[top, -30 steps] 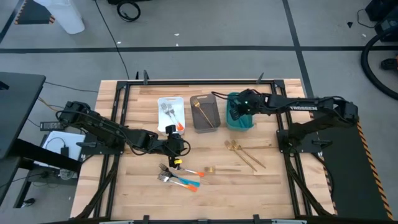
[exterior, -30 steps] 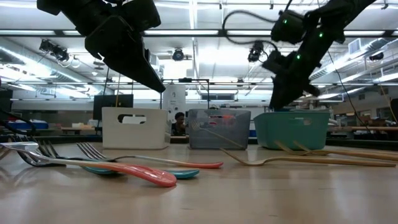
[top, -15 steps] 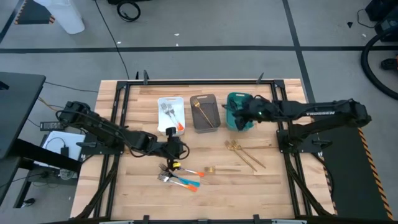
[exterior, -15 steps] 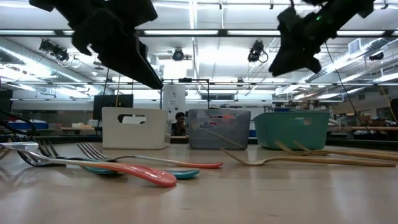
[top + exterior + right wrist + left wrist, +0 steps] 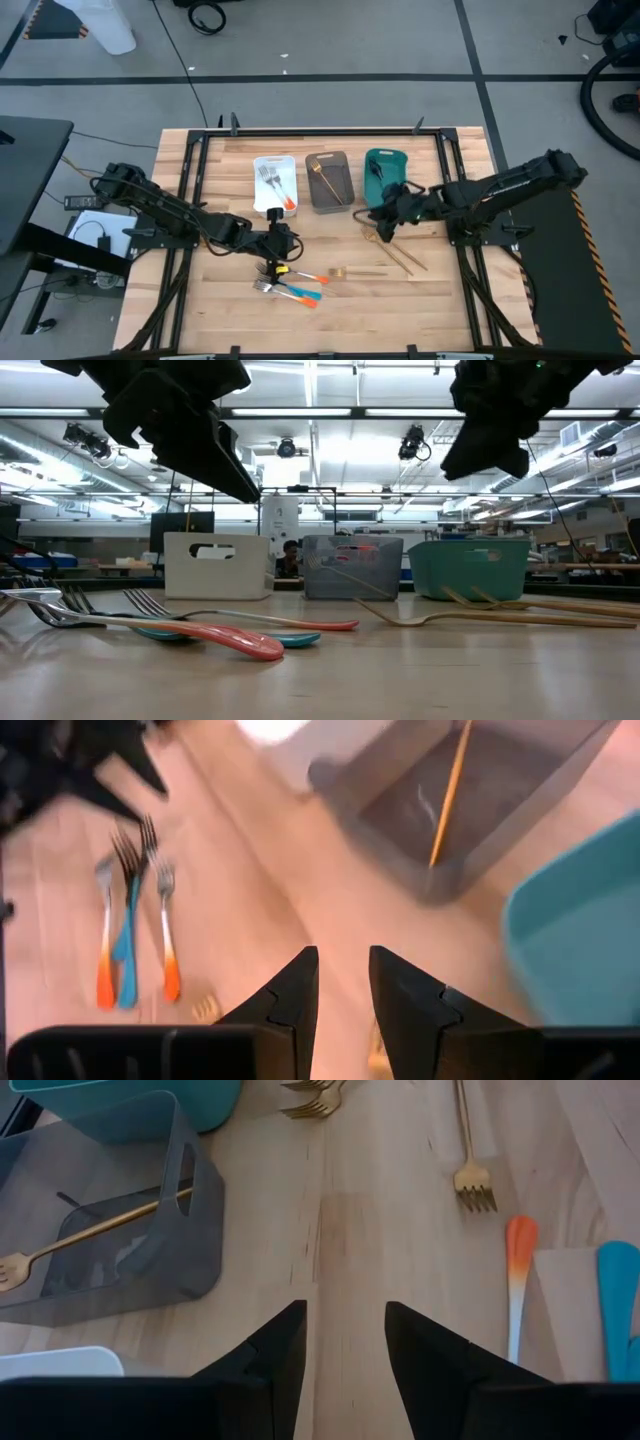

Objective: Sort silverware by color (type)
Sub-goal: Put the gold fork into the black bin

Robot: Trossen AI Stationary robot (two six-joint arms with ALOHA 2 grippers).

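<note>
A pile of forks with orange and blue handles (image 5: 290, 285) lies flat near the table's front; it also shows in the low view (image 5: 200, 632). A gold fork (image 5: 348, 272) lies beside it, and more gold pieces (image 5: 390, 245) lie to the right. My left gripper (image 5: 288, 241) hovers open and empty just beyond the pile, its fingers apart in the left wrist view (image 5: 345, 1330). My right gripper (image 5: 377, 220) hovers open and empty in front of the teal bin (image 5: 383, 165), above the gold pieces; the right wrist view (image 5: 340, 970) shows the gap between its fingers.
The white bin (image 5: 273, 183) holds orange-handled forks. The grey bin (image 5: 330, 182) holds a gold fork (image 5: 90, 1235). The three bins stand in a row at the back middle. Bare wood lies between the pile and the bins.
My right gripper has risen out of the teal bin and gone toward the table's near edge and a little to the left, to above the gold pieces. My left gripper has edged slightly toward the near edge. The silverware has stayed still.
</note>
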